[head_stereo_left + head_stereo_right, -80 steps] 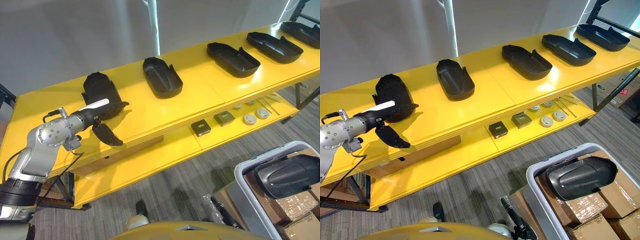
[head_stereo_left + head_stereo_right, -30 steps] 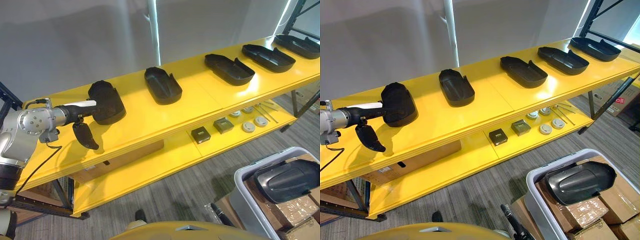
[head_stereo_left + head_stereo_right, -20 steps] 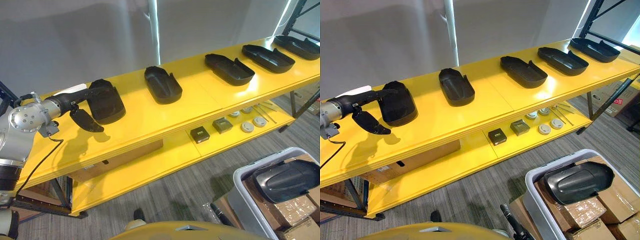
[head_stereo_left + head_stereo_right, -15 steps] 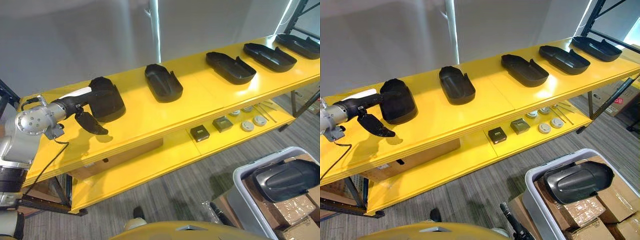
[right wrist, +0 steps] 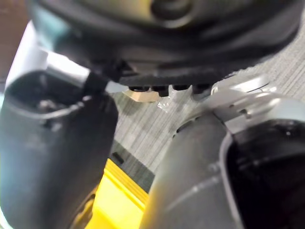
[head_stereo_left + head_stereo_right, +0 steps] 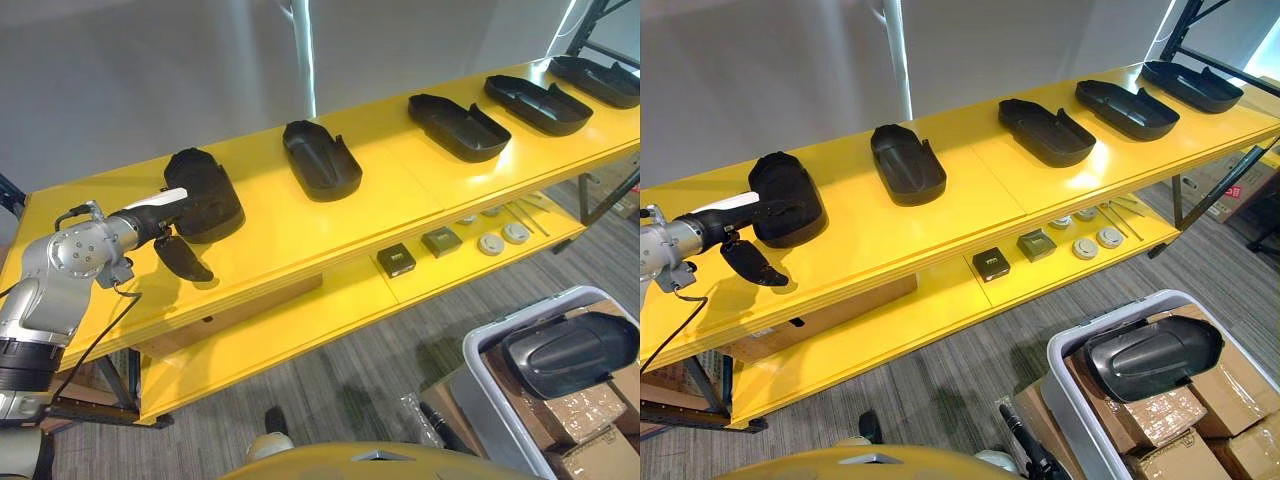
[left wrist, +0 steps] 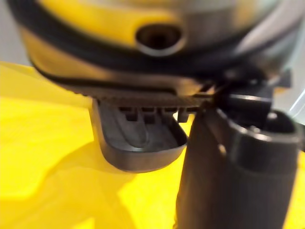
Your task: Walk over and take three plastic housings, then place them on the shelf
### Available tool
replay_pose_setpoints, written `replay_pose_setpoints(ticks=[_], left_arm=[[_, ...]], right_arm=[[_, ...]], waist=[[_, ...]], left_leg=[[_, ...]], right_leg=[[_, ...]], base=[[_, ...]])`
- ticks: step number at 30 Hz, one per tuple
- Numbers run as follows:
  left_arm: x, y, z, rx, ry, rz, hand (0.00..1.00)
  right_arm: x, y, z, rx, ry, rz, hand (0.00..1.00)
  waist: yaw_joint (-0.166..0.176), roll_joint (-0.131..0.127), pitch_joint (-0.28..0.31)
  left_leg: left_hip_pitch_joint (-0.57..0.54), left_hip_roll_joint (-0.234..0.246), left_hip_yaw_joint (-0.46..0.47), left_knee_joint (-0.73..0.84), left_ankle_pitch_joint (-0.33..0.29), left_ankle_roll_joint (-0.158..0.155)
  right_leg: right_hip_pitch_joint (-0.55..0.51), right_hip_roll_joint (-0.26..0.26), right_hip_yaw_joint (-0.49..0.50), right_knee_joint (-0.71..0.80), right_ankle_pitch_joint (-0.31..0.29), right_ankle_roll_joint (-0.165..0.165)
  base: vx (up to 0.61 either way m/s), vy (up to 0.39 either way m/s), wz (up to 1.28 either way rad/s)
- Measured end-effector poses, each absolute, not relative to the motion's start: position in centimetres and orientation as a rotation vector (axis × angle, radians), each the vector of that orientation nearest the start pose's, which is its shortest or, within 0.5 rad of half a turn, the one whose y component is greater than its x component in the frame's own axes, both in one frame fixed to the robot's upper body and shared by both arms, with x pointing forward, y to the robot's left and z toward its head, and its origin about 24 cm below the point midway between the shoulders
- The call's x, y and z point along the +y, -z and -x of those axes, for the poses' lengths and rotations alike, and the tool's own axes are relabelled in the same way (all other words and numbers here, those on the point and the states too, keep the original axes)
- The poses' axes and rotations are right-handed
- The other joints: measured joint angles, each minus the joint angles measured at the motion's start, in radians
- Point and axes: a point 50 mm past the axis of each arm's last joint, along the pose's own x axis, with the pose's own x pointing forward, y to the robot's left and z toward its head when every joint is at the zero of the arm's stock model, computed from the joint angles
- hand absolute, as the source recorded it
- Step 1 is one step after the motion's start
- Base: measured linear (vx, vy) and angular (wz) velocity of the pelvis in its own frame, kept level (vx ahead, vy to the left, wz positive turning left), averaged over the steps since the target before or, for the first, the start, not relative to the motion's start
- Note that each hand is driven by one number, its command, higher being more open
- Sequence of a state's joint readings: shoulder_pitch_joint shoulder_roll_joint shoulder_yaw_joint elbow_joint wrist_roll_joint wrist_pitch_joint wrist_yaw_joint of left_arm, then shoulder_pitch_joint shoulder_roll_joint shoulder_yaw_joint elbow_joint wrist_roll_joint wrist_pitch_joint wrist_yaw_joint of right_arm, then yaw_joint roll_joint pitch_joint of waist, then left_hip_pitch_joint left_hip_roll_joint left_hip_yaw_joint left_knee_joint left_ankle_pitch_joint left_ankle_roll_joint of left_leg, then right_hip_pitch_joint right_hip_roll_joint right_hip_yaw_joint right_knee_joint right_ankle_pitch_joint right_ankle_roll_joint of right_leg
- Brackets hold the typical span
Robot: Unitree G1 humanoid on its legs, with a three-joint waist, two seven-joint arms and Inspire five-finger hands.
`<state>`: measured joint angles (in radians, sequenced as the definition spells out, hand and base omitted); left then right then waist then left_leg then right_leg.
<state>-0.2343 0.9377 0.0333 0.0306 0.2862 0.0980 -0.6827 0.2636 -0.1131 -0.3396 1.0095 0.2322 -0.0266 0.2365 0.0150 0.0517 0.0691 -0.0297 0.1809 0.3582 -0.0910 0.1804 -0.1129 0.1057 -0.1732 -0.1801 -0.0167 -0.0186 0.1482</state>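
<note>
**Operator:** Where is your left arm?

**Me:** It reaches in from the lower left, almost level, lying low across the front of the yellow shelf (image 6: 300, 215). My left hand (image 6: 160, 215) is turned on its side and meets the near end of the leftmost housing (image 6: 210, 190).

**Operator:** Are you gripping it?

**Me:** I cannot tell. In my left wrist view the ends of my fingers (image 7: 143, 113) sit at the housing's rim and my thumb stands off to one side, but I can't see whether they close on it or just lie against it. The housing itself rests flat on the shelf, hollow side up.

**Operator:** And the others?

**Me:** Four more sit in a row along the same top board, hollow side up and well apart: the second housing (image 6: 320, 160), the third housing (image 6: 458, 125), the fourth housing (image 6: 538, 103) and the fifth housing (image 6: 598, 80). One further spare housing (image 6: 570, 352) lies in the grey bin (image 6: 478, 365) on the floor at my lower right.

**Operator:** Your right hand?

**Me:** My right hand (image 5: 157, 43) hangs over the carpet – its fingers are fully open.
</note>
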Motion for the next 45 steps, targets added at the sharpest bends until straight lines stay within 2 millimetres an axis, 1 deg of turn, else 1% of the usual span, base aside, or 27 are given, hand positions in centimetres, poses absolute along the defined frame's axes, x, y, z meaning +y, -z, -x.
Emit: replay_pose_setpoints(ticks=[5, 10, 18, 26, 31, 36, 41, 42, 44, 45], left_arm=[[28.7, -14.8, -28.1, 0.289, 0.441, -1.175, 1.0], [28.6, -14.2, -28.0, 0.357, 0.485, -1.241, 1.0], [28.7, -14.3, -28.0, 0.384, 0.483, -1.305, 1.0], [28.7, -14.4, -27.9, 0.39, 0.506, -1.317, 1.0], [29.0, -14.4, -28.1, 0.396, 0.502, -1.314, 1.0], [29.3, -14.8, -28.3, 0.389, 0.493, -1.324, 1.0], [29.4, -15.2, -28.5, 0.332, 0.425, -1.33, 1.0], [29.4, -15.5, -28.7, 0.292, 0.374, -1.332, 1.0], [29.5, -15.7, -28.7, 0.26, 0.336, -1.323, 1.0], [29.5, -15.9, -28.8, 0.227, 0.295, -1.292, 1.0]], right_arm=[[-23.2, 16.0, -2.8, 1.096, 0.38, -0.378, 1.0], [-23.2, 16.0, -2.8, 1.095, 0.379, -0.379, 1.0], [-23.2, 16.0, -2.8, 1.097, 0.377, -0.381, 1.0], [-22.9, 16.1, -2.8, 1.116, 0.361, -0.38, 1.0], [-23.0, 16.1, -2.8, 1.115, 0.362, -0.379, 1.0], [-23.0, 16.1, -2.8, 1.114, 0.362, -0.378, 1.0], [-23.1, 16.1, -2.8, 1.114, 0.363, -0.377, 1.0], [-23.1, 16.1, -2.8, 1.115, 0.363, -0.377, 1.0], [-23.1, 16.1, -2.8, 1.115, 0.363, -0.377, 1.0], [-23.1, 16.1, -2.8, 1.115, 0.364, -0.376, 1.0]], waist=[[-0.004, 0.0, 0.0], [-0.01, 0.001, 0.0], [-0.013, 0.007, 0.002], [-0.012, 0.023, 0.008], [-0.012, 0.025, 0.007], [-0.012, 0.027, 0.007], [-0.011, 0.028, 0.007], [-0.011, 0.028, 0.007], [-0.011, 0.028, 0.007], [-0.011, 0.028, 0.007]], left_leg=[[0.0, 0.001, 0.003, 0.0, -0.001, -0.001], [0.0, 0.001, 0.005, 0.0, -0.001, -0.001], [0.001, 0.001, 0.006, 0.0, -0.002, -0.002], [0.001, 0.001, 0.005, 0.0, -0.002, -0.002], [0.001, 0.001, 0.005, 0.0, -0.002, -0.002], [0.001, 0.001, 0.004, 0.0, -0.002, -0.002], [0.002, 0.001, 0.003, 0.0, -0.002, -0.002], [0.002, 0.001, 0.003, 0.0, -0.001, -0.002], [0.002, 0.001, 0.003, 0.0, -0.001, -0.002], [0.002, 0.001, 0.003, 0.0, -0.001, -0.002]], right_leg=[[-0.003, 0.0, 0.003, 0.0, 0.0, 0.0], [-0.004, 0.0, 0.005, 0.001, 0.0, 0.0], [-0.004, 0.0, 0.006, 0.001, 0.0, 0.0], [-0.003, 0.0, 0.004, 0.002, 0.0, 0.001], [-0.002, 0.0, 0.003, 0.003, 0.0, 0.001], [-0.002, 0.0, 0.003, 0.004, 0.0, 0.001], [-0.001, 0.0, 0.002, 0.004, 0.0, 0.001], [0.0, 0.0, 0.001, 0.004, 0.0, 0.001], [0.0, 0.0, 0.001, 0.004, 0.0, 0.001], [0.0, 0.0, 0.001, 0.004, 0.0, 0.001]], base=[[0.0, 0.0, 0.0], [0.0, 0.0, 0.0], [0.0, 0.0, 0.0], [0.0, 0.0, 0.0], [0.0, 0.0, 0.0], [0.0, 0.0, 0.0], [0.0, 0.0, 0.0], [0.0, 0.0, 0.0], [0.0, 0.0, 0.0], [0.0, 0.0, 0.0]])
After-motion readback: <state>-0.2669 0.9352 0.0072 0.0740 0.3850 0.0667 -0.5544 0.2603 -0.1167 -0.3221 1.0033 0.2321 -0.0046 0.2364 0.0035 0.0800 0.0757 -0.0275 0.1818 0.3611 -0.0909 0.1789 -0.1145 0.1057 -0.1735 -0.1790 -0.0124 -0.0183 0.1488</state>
